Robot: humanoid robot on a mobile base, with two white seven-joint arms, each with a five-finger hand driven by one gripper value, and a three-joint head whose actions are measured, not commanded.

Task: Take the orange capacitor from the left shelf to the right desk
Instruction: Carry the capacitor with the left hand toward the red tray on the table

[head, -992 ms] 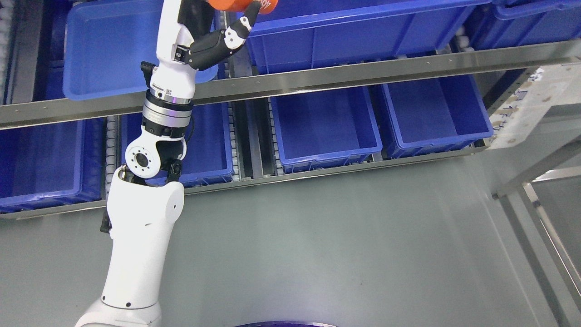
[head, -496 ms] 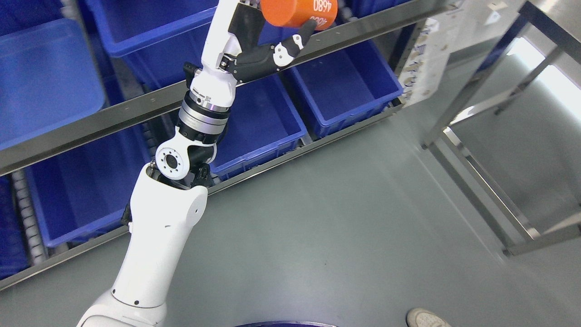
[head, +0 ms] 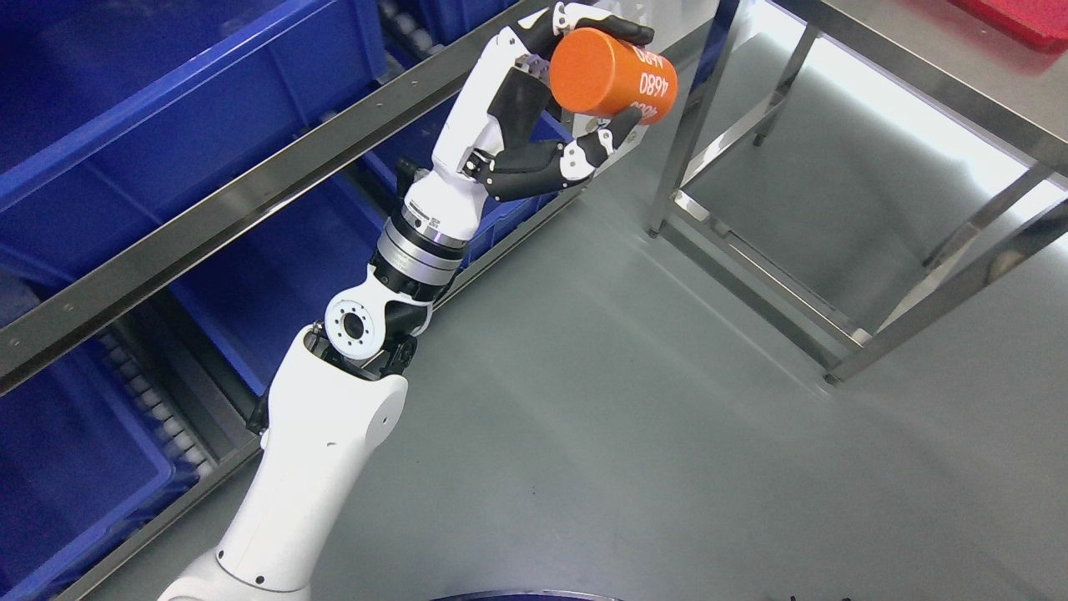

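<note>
- I see my left hand (head: 561,100) raised near the top of the head view, its arm reaching up from the lower left.
- Its fingers (head: 613,29) curl over the top of the orange capacitor (head: 611,76) and the thumb presses from below, so the hand is closed around it.
- The capacitor lies tilted on its side, white digits on its wall, held in the air over the grey floor (head: 634,434).
- It sits between the shelf (head: 209,221) with blue bins (head: 150,108) on the left and the steel worktop (head: 934,83) on the right, touching neither.
</note>
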